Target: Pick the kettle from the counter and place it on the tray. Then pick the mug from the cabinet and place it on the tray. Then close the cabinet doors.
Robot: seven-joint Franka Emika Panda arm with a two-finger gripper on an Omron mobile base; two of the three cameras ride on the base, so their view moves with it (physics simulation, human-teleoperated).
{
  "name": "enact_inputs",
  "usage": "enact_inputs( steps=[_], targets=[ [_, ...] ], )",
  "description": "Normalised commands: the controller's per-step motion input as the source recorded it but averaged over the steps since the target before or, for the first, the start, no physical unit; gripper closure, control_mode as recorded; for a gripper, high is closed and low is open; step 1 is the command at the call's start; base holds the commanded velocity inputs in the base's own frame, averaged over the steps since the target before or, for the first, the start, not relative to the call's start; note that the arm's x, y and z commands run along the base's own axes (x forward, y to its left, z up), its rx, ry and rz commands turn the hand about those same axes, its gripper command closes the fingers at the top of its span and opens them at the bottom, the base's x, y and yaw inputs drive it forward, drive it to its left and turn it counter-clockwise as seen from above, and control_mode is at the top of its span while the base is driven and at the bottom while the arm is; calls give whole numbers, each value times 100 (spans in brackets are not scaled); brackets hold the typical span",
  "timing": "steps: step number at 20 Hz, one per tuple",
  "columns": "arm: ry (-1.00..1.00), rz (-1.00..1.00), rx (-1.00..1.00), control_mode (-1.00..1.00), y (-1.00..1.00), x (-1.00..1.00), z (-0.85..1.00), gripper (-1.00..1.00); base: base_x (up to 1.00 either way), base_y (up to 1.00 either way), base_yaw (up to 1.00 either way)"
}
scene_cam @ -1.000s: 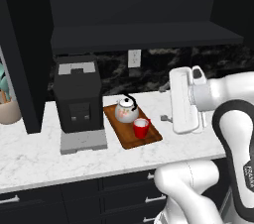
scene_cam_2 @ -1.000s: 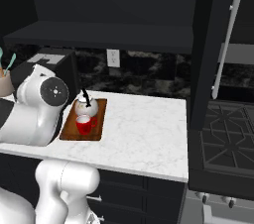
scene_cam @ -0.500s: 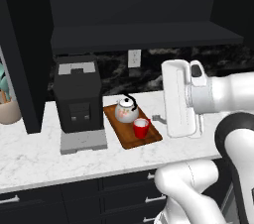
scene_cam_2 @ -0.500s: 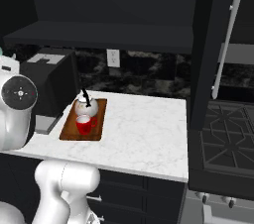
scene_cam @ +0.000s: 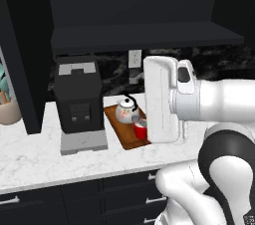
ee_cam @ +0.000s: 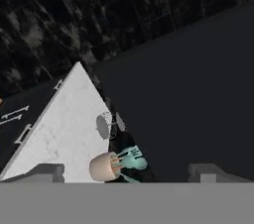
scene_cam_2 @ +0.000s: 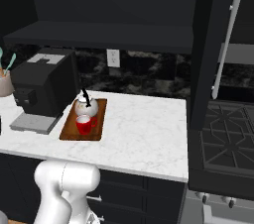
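Observation:
The white kettle point(scene_cam: 127, 110) point(scene_cam_2: 87, 106) and the red mug point(scene_cam: 140, 131) point(scene_cam_2: 85, 125) both stand on the brown tray point(scene_cam: 121, 131) point(scene_cam_2: 99, 114) on the marble counter point(scene_cam: 40, 159) point(scene_cam_2: 144, 134). In the left base view a white link of my arm covers part of the mug. The cabinet point(scene_cam: 134, 35) point(scene_cam_2: 99, 34) above has both doors swung out: the left one point(scene_cam: 24, 55), and the right one point(scene_cam_2: 206, 44) with its silver handle point(scene_cam_2: 226, 44). My gripper point(ee_cam: 127, 172) is open, empty, and faces the counter's left end.
A black coffee machine point(scene_cam: 77, 100) point(scene_cam_2: 42, 88) stands left of the tray. A beige utensil pot point(scene_cam: 9, 110) point(scene_cam_2: 4, 82) point(ee_cam: 103, 166) with teal tools sits at the counter's left end beside a dark panel point(ee_cam: 188, 89). A stove point(scene_cam_2: 228, 139) lies to the right.
My arm has swung left, out of the right base view, and its white link now stands in front of the tray's right side. Kettle, mug and tray have not moved.

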Motion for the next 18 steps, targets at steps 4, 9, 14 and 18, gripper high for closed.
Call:
enact_inputs(
  steps=[4, 9, 14, 18],
  targets=[
    [-23, 4, -9, -100, 58, -24, 30, -100, 0, 0, 0],
    [-22, 17, -14, -100, 56, -27, 32, -100, 0, 0, 0],
    [-16, 19, -16, -100, 58, -29, 29, -100, 0, 0, 0],
    [-13, 10, -5, -100, 47, -56, 13, -100, 0, 0, 0]
  ],
)
